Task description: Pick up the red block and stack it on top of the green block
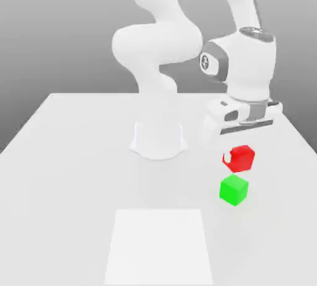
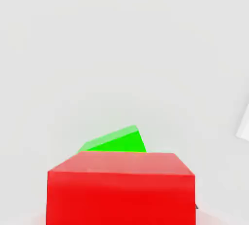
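From here I can see the white robot arm (image 1: 158, 46) bent over the tabletop (image 1: 74, 173), its base (image 1: 158, 139) standing toward the far edge. The arm reaches over to the exterior view's right, and its hand (image 1: 241, 121) points down there. The fingers (image 1: 227, 156) are closed on the red block (image 1: 241, 158), one of them plain to see against the block's side. The hand is a little turned, and the glossy block sits between the fingertips, on the tabletop's side toward the exterior view's right edge.

The green block (image 1: 233, 189) rests on the tabletop, nearer the near edge than the arm's base is and closer to the right edge than to the left one in the exterior view. In that view it appears just below the red block. Seen from the hand, the red block looms large and hides part of the green one, which lies turned at an angle to it. A flat, pale square panel (image 1: 159, 246) lies by the tabletop's near edge, left of the green block in the exterior view and well apart from it.
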You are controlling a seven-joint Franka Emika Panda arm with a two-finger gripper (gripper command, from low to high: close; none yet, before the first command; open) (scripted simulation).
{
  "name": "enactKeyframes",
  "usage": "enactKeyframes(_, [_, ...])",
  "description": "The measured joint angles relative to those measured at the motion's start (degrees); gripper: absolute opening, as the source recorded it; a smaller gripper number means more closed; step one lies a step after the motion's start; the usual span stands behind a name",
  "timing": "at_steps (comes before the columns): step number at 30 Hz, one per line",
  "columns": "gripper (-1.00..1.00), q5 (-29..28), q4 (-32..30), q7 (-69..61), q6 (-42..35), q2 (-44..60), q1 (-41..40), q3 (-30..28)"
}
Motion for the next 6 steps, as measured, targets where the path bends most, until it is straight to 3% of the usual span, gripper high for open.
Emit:
enactKeyframes(3, [-1.00,-4.32,0.04,2.90,5.84,5.98,-1.96,0.77])
enactKeyframes(4, [1.00,-5.56,0.03,3.73,7.28,7.43,-2.41,0.73])
enactKeyframes(6, [1.00,-5.56,0.03,3.73,7.28,7.43,-2.41,0.73])
